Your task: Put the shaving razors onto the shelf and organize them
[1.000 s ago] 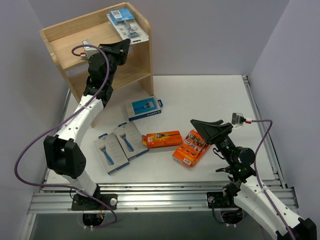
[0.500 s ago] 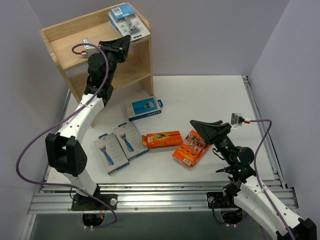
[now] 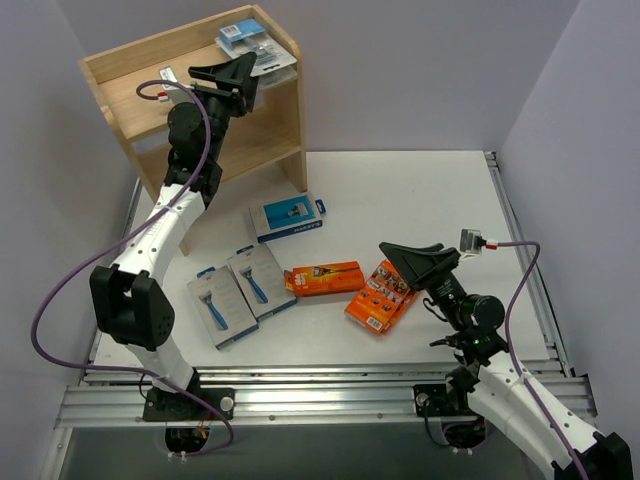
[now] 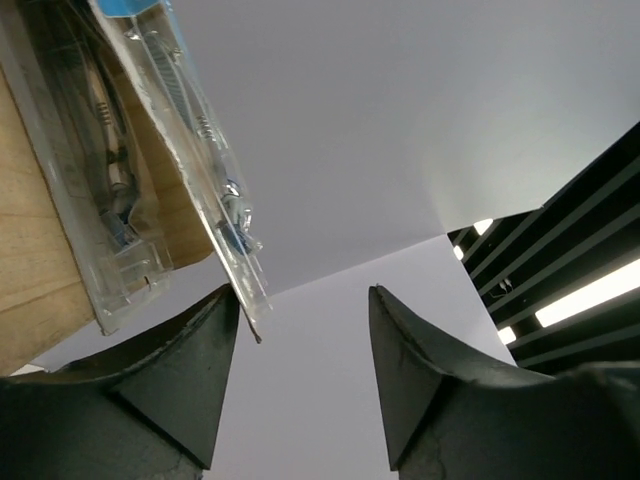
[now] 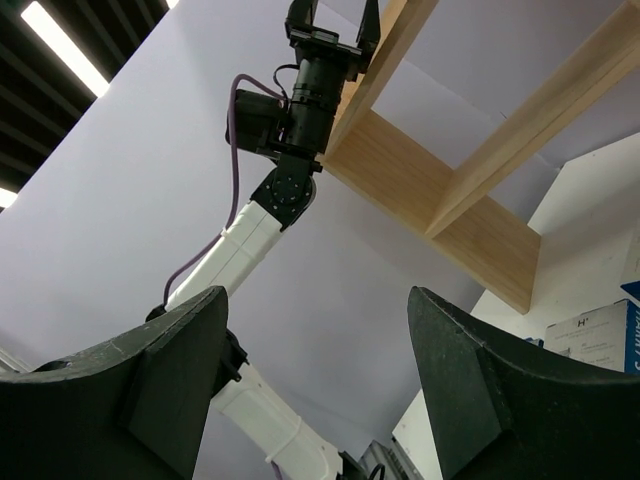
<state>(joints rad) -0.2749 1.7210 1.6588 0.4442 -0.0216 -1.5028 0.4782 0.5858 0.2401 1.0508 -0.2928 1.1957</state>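
The shelf stands at the far left of the bench. It is pale wood with 2 tiers, solid side panels and a low rim round the top. The left hand is raised to the level of the top tier, and its fingers are apart with nothing between them. On the right end of the top tier lie 2 overlapping blister packs, clear plastic with a blue header, partly overhanging the rim. In the left wrist view the nearer blister pack shows a razor through the plastic. Its lower corner passes just beside the left finger, and contact cannot be told.

On the bench lie 6 more packs. Nearest the left arm are 2 grey-and-blue boxes side by side, each picturing a blue razor. Beyond them, nearer the shelf, lies a blue box with a pale panel. To the right come 3 bright orange boxes. The first orange box lies lengthwise and the other 2 lie overlapping at a slant just beside it.

The right hand hangs above the bench just right of the slanted orange boxes. Its fingers are spread and hold nothing.
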